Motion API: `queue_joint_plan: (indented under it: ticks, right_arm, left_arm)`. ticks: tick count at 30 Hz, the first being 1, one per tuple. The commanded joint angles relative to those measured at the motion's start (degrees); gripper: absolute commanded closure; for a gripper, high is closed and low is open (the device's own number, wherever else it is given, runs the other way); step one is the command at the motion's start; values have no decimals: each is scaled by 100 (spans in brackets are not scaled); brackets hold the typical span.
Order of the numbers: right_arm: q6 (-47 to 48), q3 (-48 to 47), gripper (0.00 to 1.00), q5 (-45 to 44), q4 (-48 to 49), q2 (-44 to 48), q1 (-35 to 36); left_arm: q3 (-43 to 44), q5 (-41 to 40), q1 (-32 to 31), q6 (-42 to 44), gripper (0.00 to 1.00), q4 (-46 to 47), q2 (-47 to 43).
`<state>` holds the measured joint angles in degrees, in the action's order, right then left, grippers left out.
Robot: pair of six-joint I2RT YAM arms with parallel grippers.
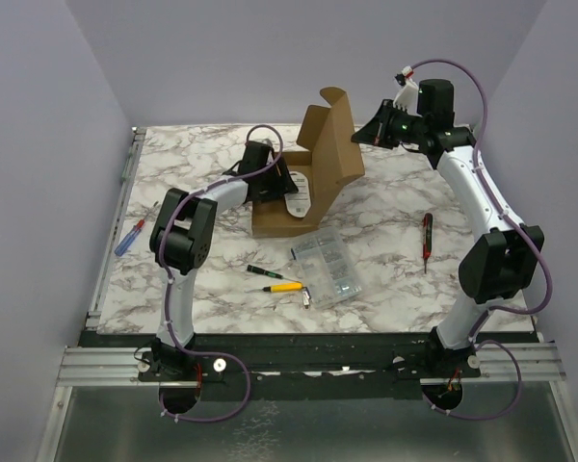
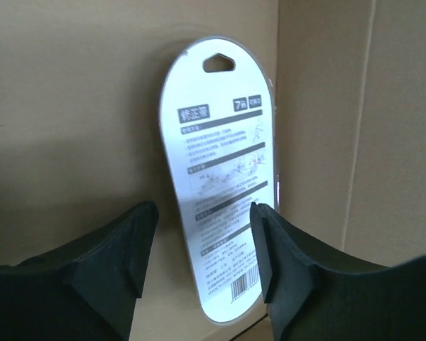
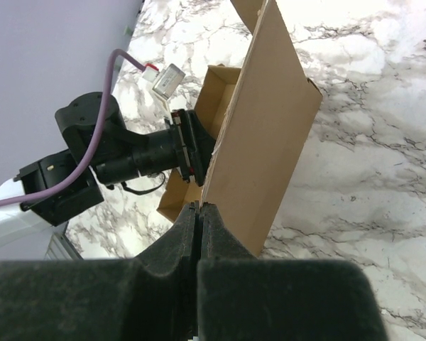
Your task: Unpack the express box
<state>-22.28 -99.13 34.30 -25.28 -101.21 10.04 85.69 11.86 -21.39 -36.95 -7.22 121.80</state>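
The express box (image 1: 275, 223) sits mid-table, a brown cardboard mailer with its lid (image 1: 332, 144) standing up. A white oval printed card (image 2: 216, 142) lies inside it. My left gripper (image 2: 202, 213) reaches into the box (image 2: 71, 106), open, with a finger on each side of the card's lower end; the right finger is at the card's edge and there is a gap on the left. In the top view my left gripper (image 1: 289, 185) is over the card (image 1: 302, 195). My right gripper (image 3: 199, 206) is shut, its tips pinching the lid's (image 3: 270, 128) near edge.
A clear compartment case (image 1: 328, 268) lies in front of the box. A yellow-handled screwdriver (image 1: 287, 286), a green-and-black one (image 1: 262, 271) and a small hex key (image 1: 306, 296) lie beside it. A red screwdriver (image 1: 427, 236) is at right, a blue-and-red tool (image 1: 128, 237) at the left edge.
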Motion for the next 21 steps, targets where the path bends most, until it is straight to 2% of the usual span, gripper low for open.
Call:
queue_joint_plan:
  ticks: [1,9,15,21]
  right_arm:
    - [135,78,100,73,49,266,6]
    - [118,136,100,58,86,266,6]
    - [190,181,100,-281,63,271,1]
    - [-206,23,100,-593,351,179,6]
  left_arm:
    - [-262,777,2,-491,41,692,245]
    - [-465,1095,56,-844,75,1439,262]
    - [-408,829,89,-533,100,1190,-223]
    - [159,54,129,219,100,-3,-999]
